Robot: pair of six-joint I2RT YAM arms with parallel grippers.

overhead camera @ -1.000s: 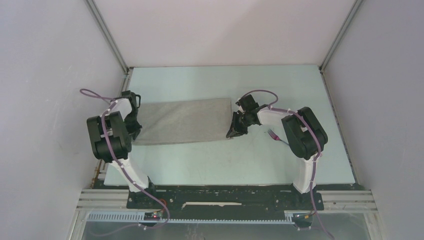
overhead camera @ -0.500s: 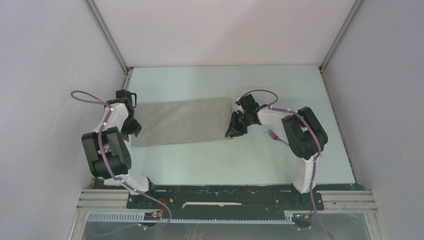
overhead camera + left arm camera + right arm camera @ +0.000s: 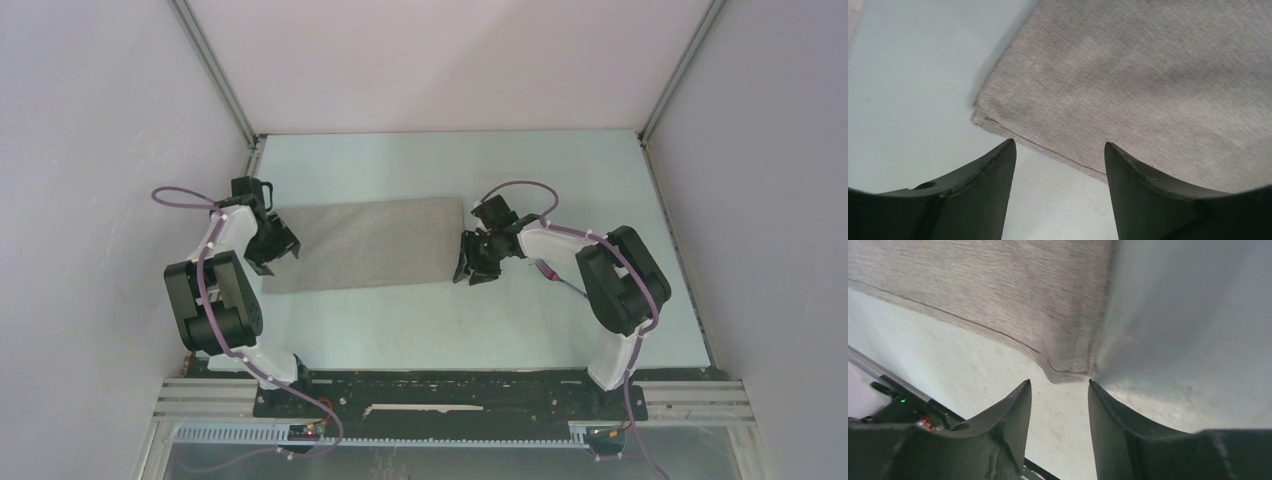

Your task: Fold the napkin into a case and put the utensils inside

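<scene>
Broadly, the pale counter (image 3: 420, 320) fills the middle of the top view. On it the grey-beige napkin (image 3: 365, 245) lies flat as a long band, just left of centre, its layered edge showing in both wrist views. The left arm (image 3: 225, 240) reaches its left end; the left jaws stand spread above the lower-left corner, nothing between them. The right arm (image 3: 550, 238) meets the right end; the right jaws stand spread too, the napkin's corner just ahead of their gap. A fork (image 3: 545, 268) lies right of centre, partly under the right arm.
</scene>
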